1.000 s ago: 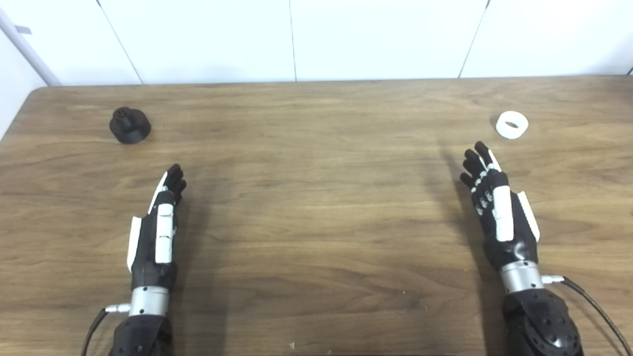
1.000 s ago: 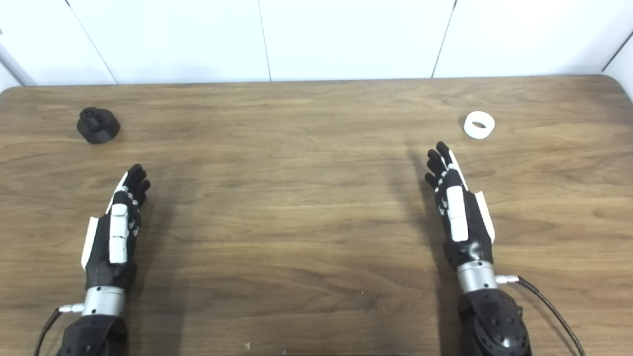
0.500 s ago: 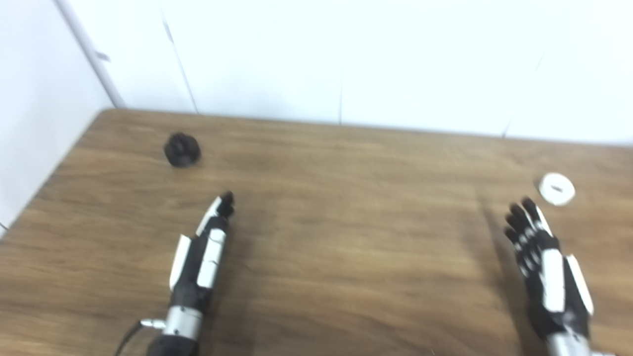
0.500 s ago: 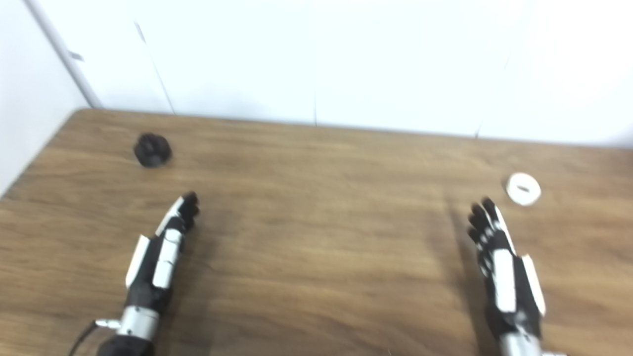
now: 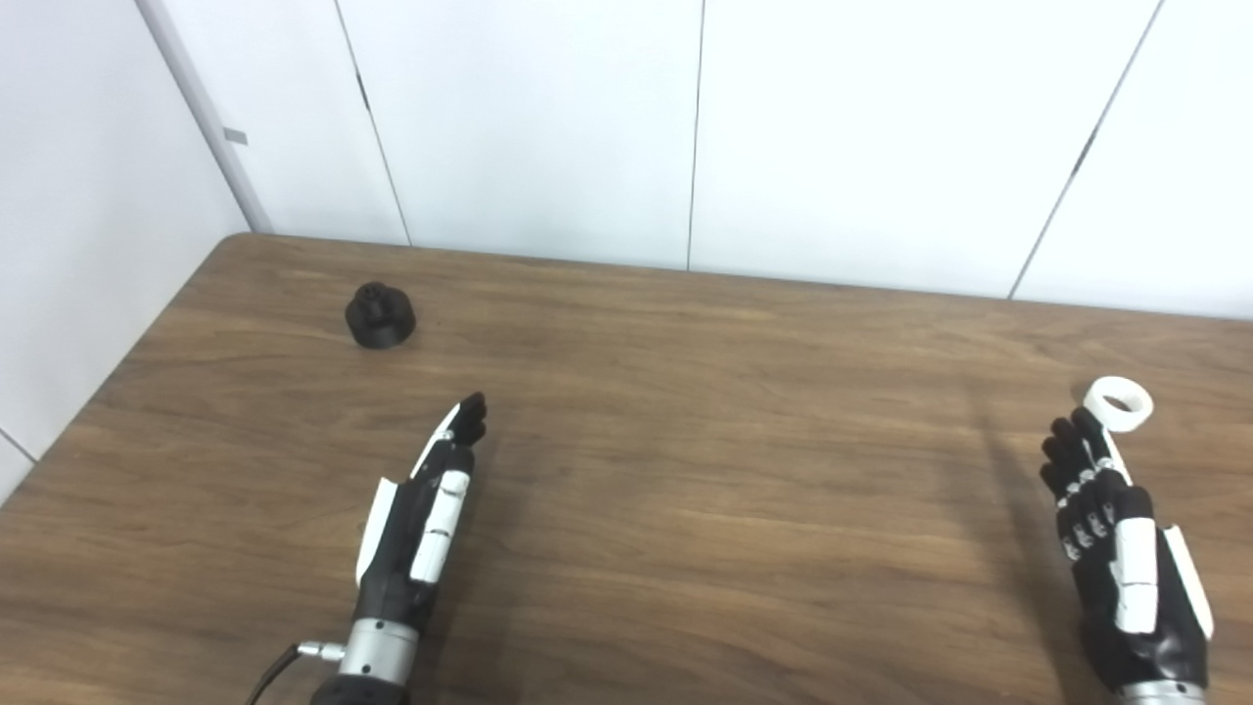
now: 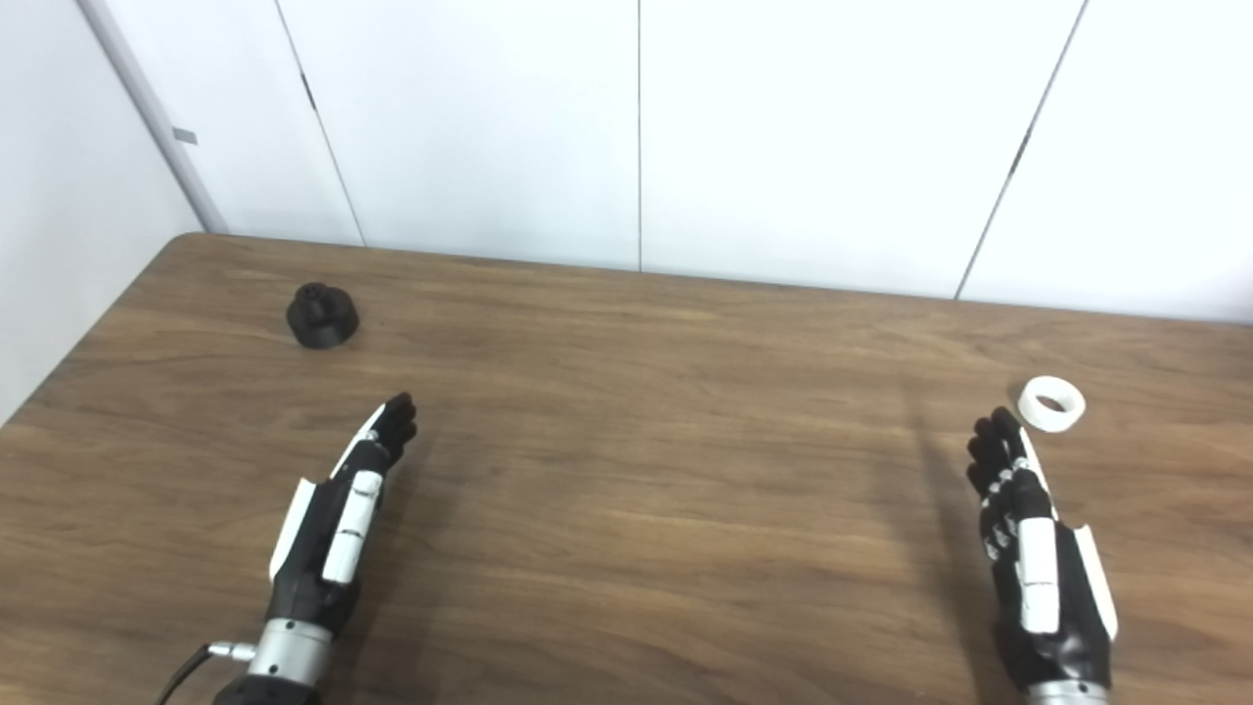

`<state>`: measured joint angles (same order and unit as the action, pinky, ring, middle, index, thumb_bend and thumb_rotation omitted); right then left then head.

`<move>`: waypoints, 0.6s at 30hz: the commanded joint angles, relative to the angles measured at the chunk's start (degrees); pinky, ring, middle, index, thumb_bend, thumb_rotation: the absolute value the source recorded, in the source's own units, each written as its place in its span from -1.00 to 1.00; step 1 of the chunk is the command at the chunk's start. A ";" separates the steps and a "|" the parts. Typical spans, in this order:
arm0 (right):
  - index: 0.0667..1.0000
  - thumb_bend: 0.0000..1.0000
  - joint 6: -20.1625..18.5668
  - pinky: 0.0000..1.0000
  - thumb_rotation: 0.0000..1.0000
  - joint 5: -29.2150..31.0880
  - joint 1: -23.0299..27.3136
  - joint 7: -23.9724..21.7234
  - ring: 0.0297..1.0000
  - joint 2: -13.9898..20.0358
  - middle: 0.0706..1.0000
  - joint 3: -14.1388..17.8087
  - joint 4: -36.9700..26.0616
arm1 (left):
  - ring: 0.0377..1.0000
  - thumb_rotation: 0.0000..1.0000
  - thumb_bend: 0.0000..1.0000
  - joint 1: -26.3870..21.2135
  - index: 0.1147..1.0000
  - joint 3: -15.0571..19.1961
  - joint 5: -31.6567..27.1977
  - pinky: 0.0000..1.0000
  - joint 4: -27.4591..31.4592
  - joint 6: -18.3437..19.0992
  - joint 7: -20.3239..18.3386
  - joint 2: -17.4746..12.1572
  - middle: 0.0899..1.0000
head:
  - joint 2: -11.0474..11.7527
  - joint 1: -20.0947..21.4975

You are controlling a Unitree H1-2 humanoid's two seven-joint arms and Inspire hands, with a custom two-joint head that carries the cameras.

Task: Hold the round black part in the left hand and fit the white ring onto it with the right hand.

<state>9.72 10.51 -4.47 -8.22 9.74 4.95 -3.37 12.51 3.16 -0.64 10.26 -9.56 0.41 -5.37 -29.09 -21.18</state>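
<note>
Nothing is gripped yet: the left hand [image 5: 421, 519] and the right hand [image 5: 1116, 548] are held above the wooden worktop [image 5: 705, 509], fingers extended and empty. The round black part [image 5: 380, 315] is set near the far left corner, the white ring [image 5: 1119, 402] by the right edge, just beyond the right fingertips; each is judged placed for its own hand. White wall panels [image 5: 548, 127] are seen behind.

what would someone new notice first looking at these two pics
Probably the two black-and-white robot hands, the left robot hand and the right robot hand, both open and empty over the near part of the wooden table. Next, the two small parts lying far apart: the round black part at the far left and the white ring at the right, just beyond the right robot hand's fingertips.
</note>
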 commanded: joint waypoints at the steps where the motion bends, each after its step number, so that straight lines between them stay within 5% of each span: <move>1: 0.97 0.13 1.71 0.99 1.00 0.23 -2.84 -0.79 0.94 0.08 0.95 0.15 6.09 | 0.90 0.84 -0.01 1.36 0.89 -1.33 0.29 0.98 -4.28 -1.14 1.11 3.90 0.89 | 0.10 -0.06; 18: 1.00 0.08 3.45 1.00 1.00 1.54 -2.23 -2.40 1.00 0.71 0.99 0.23 8.49 | 0.94 0.80 0.08 1.02 0.92 -2.56 1.43 1.00 -5.27 -0.40 2.01 4.03 0.92 | 2.27 -2.80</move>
<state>11.55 11.18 -3.41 -9.53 11.12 5.45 -1.42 11.76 2.16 0.15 9.68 -9.68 1.63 -5.31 -26.81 -23.99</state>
